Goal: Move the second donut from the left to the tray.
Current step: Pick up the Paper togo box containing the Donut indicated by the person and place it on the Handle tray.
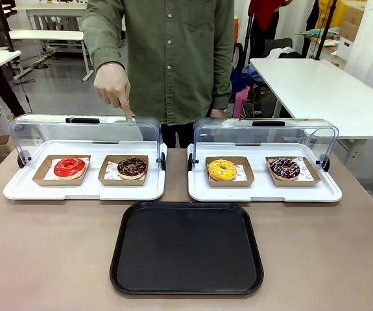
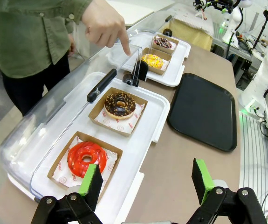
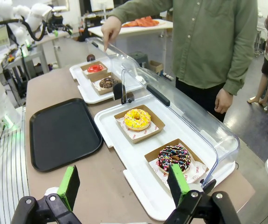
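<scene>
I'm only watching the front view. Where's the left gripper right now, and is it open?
Observer: The left gripper is open, hovering at the end of the white display tray with the clear dome lid, beside the red-glazed ring donut.
Operator: And the right one?
Observer: The right gripper is open too, at the end of the other white tray, by the dark ring donut with multicoloured sprinkles.
Operator: What's past the red donut?
Observer: The dark chocolate-glazed ring donut with yellowish sprinkles, in its brown cardboard holder.
</scene>
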Robot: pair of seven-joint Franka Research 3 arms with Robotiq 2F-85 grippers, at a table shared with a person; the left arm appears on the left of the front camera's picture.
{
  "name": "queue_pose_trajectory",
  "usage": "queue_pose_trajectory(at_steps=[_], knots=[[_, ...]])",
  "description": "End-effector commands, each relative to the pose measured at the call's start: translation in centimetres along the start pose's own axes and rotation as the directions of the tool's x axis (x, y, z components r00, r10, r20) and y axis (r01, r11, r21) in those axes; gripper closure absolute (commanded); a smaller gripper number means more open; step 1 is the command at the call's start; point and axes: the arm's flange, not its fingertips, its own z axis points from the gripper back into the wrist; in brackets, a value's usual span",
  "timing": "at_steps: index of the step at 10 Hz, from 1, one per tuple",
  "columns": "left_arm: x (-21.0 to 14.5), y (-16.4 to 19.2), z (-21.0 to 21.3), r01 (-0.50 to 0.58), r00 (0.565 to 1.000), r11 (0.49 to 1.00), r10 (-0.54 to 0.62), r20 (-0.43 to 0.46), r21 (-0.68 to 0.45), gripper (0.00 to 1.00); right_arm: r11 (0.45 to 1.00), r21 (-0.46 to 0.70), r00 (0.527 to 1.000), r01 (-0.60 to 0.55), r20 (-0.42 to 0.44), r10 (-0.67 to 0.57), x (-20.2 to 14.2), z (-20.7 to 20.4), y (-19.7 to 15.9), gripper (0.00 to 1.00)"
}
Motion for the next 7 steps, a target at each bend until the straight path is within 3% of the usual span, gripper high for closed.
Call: queue_pose_trajectory(at_steps=[1, 3, 5, 7], knots=[[0.0, 0.0, 0.0, 0.000, 1.000, 1.000, 0.000, 0.000, 0.000, 0.00, 1.000, -0.006, 0.999, -0.028, 0.029, 0.029, 0.2, 0.0, -0.4, 0.00], [4.2, -1.0, -2.0, 0.133, 0.983, 0.985, -0.145, -0.113, -0.111, 0.00, 1.000, -0.006, 0.999, -0.028, 0.029, 0.029, 0.2, 0.0, -0.4, 0.00], [7.4, -1.1, -5.5, 0.163, 0.948, 0.970, -0.204, -0.244, -0.181, 0.00, 1.000, -0.006, 0.999, -0.028, 0.029, 0.029, 0.2, 0.0, -0.4, 0.00], [9.4, -1.8, -10.3, 0.200, 0.875, 0.951, -0.283, -0.394, -0.237, 0.00, 1.000, -0.006, 0.999, -0.028, 0.029, 0.029, 0.2, 0.0, -0.4, 0.00]])
